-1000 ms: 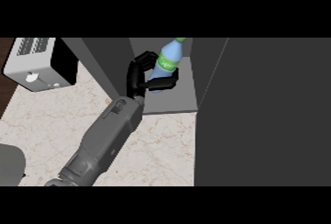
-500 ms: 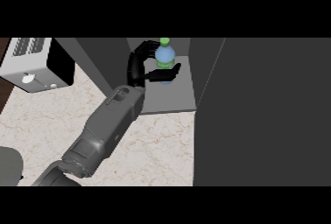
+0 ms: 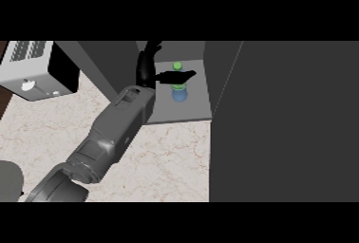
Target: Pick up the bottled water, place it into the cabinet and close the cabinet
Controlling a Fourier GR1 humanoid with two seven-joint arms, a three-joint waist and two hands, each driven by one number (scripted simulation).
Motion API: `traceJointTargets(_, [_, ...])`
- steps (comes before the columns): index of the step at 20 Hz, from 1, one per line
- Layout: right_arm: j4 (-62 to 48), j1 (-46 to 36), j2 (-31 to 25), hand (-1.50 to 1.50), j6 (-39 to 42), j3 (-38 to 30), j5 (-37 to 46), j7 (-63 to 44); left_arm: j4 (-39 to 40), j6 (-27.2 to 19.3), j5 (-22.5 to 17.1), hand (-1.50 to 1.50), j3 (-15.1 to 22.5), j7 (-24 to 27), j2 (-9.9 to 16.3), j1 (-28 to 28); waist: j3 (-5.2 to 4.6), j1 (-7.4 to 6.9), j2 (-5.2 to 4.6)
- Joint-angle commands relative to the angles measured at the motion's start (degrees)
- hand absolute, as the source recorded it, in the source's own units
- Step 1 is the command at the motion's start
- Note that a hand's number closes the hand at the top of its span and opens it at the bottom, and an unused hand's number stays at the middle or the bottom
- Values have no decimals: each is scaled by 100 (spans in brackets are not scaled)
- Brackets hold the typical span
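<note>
Bottled water (image 3: 179, 90) stands upright on the grey cabinet shelf (image 3: 193, 111) in the upper middle of the frame, its green cap toward the top. The left hand (image 3: 151, 66) reaches into the cabinet (image 3: 280, 118), fingers straight and spread upward, thumb lying across the bottle's upper part. A white toaster (image 3: 32, 71) sits on the marble surface (image 3: 168, 161) at upper left.

On your upper left a white toaster (image 3: 32, 71) with slots on top and a round knob on its front stands on the pale marbled counter (image 3: 168, 156), close to its back edge.
</note>
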State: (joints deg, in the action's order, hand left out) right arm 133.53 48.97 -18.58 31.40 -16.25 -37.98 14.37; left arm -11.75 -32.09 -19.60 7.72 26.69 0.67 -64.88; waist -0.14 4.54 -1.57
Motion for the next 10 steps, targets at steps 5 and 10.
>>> traceJointTargets(5, [642, 70, -20, -150, -183, -48, -293, -230, -48, 477, -131, -150, -279, 584, -64, -196, -3, -35, 26])
traceJointTargets(10, [814, 116, 22, -150, -332, 14, -183, -355, -200, 811, -285, -150, -233, 982, -66, -126, 0, 4, 56])
